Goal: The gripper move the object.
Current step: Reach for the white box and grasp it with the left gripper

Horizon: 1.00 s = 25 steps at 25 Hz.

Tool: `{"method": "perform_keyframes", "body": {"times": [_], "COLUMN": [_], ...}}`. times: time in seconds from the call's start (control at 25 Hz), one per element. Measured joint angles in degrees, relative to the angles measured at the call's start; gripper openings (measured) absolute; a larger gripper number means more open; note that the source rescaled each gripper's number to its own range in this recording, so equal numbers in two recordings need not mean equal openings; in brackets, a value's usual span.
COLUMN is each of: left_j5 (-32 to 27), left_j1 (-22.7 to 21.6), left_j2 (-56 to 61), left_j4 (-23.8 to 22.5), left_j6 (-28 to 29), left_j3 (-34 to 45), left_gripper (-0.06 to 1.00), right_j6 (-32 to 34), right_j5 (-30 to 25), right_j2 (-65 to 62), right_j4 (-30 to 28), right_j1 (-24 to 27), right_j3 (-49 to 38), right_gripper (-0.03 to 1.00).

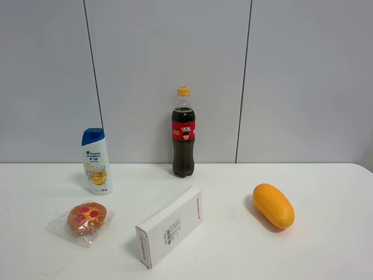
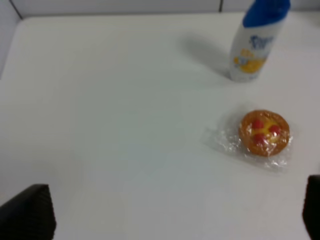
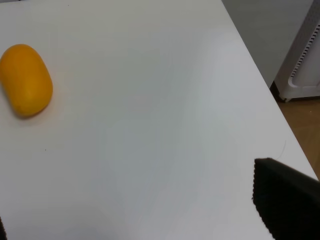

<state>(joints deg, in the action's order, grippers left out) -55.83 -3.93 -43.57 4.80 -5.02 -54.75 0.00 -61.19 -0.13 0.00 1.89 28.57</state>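
White box [image 1: 170, 226] stands on its long narrow side on counter [image 1: 326, 256], front-centre, between wrapped pastry [image 1: 86, 217] and mango [image 1: 273, 205], touching neither. Left gripper [image 2: 167, 220] spread wide, empty (fingertips at frame edges), pastry ahead of it. Right gripper [image 3: 150, 220] also wide, empty, over bare counter, mango apart from it.

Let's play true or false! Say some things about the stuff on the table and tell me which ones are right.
1. The white box stands on its long narrow side on the table. True.
2. The cola bottle has a blue cap. False: its cap is yellow; the blue cap is on the shampoo bottle.
3. The round pastry is in clear wrap. True.
4. The yellow fruit sits on top of the box. False: it lies on the table, apart from the box.
5. The left hand holds the pastry. False: it is open and empty.
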Motion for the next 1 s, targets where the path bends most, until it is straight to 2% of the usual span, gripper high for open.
{"method": "perform_keyframes", "body": {"times": [0.32, 0.56, 0.8, 1.0], "left_j5": [1.00, 5.19, 10.84, 13.83], "left_j1": [0.00, 0.80, 7.35, 15.64], "left_j2": [-10.91, -17.97, -25.67, -31.17], "left_j4": [4.34, 4.81, 4.23, 4.16], "left_j6": [-5.76, -8.11, -8.30, -7.29], "left_j3": [-3.56, -5.79, -7.90, -8.49], "left_gripper": [1.00, 1.00, 1.00, 1.00], "right_j6": [0.00, 0.00, 0.00, 0.00], "right_j5": [0.00, 0.00, 0.00, 0.00], "right_j2": [0.00, 0.00, 0.00, 0.00], "right_j4": [0.00, 0.00, 0.00, 0.00], "right_j1": [0.00, 0.00, 0.00, 0.00], "right_j3": [0.00, 0.00, 0.00, 0.00], "right_gripper": [1.00, 1.00, 1.00, 1.00]}}
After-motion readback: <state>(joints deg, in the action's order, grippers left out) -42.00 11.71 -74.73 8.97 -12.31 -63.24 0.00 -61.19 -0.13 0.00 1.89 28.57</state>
